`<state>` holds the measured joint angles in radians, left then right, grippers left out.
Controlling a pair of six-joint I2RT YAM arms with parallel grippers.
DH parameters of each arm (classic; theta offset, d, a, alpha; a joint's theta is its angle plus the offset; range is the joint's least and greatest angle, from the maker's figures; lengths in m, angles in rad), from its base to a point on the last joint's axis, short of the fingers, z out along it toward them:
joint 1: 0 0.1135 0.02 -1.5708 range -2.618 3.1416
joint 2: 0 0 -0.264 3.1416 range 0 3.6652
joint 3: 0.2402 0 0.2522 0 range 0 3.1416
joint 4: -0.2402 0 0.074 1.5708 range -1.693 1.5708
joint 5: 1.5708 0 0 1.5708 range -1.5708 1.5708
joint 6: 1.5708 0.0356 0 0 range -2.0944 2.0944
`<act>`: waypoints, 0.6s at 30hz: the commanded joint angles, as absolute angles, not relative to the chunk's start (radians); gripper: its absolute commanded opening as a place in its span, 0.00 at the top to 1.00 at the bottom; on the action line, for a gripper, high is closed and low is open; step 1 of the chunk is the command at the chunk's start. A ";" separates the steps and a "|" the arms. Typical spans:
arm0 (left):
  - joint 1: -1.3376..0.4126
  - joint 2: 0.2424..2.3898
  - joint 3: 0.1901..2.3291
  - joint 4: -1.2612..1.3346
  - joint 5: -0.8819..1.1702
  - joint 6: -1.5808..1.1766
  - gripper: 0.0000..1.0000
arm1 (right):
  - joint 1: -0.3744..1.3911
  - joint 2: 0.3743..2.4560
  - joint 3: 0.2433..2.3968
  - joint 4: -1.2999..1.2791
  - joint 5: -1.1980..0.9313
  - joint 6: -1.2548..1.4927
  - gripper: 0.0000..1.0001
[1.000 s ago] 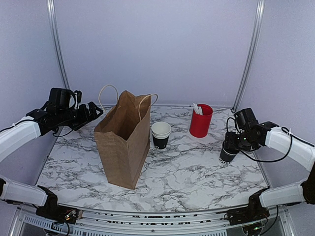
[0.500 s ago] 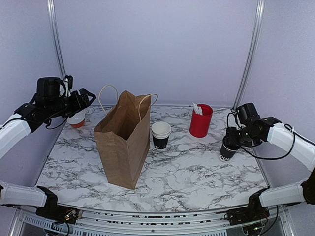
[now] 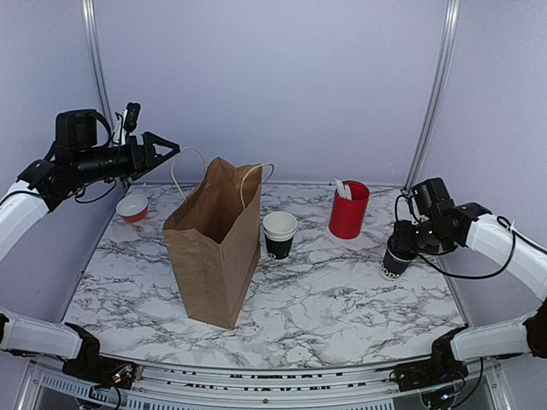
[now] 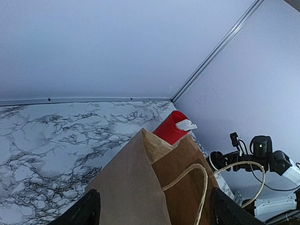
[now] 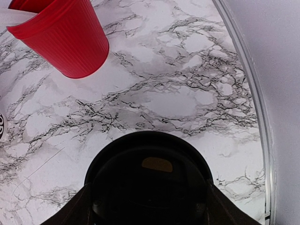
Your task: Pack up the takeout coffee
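Note:
A black takeout cup with a black lid sits between the fingers of my right gripper, which is shut on it near the table's right edge; the cup leans a little. A stack of takeout cups, white above and black below, with no lid, stands just right of the brown paper bag. The bag stands upright with its mouth open. My left gripper hangs open and empty in the air, up and to the left of the bag. In the left wrist view the bag's top lies between its fingers.
A taller red cup with white utensils stands at the back right, also in the right wrist view as the red cup. A small orange-and-white bowl sits at the back left. The marble table's right rim runs close by the held cup.
My left arm has risen and turned its gripper towards the bag, uncovering the orange bowl. The right gripper has lifted slightly with the black cup.

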<state>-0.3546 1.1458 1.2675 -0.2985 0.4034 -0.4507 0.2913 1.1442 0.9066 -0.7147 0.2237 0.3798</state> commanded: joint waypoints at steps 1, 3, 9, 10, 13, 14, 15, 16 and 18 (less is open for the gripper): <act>-0.361 1.177 1.313 -0.339 0.561 -0.405 0.21 | 0.283 1.119 0.933 -0.704 0.212 0.372 0.32; -0.371 1.187 1.327 -0.356 0.567 -0.393 0.23 | 0.283 1.116 0.933 -0.706 0.213 0.370 0.32; -0.420 1.226 1.380 -0.401 0.586 -0.364 0.35 | 0.284 1.114 0.937 -0.706 0.206 0.368 0.32; -0.428 1.235 1.390 -0.405 0.587 -0.360 0.37 | 0.283 1.114 0.937 -0.707 0.203 0.367 0.32; -0.443 1.260 1.420 -0.422 0.581 -0.358 0.47 | 0.285 1.110 0.939 -0.709 0.199 0.367 0.32; -0.446 1.266 1.427 -0.424 0.576 -0.359 0.51 | 0.284 1.108 0.942 -0.709 0.199 0.367 0.32; -0.448 1.272 1.432 -0.428 0.572 -0.358 0.54 | 0.286 1.107 0.943 -0.711 0.198 0.367 0.32; -0.449 1.277 1.434 -0.429 0.566 -0.359 0.60 | 0.287 1.104 0.946 -0.713 0.198 0.367 0.32; -0.453 1.281 1.439 -0.429 0.539 -0.367 0.76 | 0.292 1.100 0.950 -0.717 0.198 0.368 0.32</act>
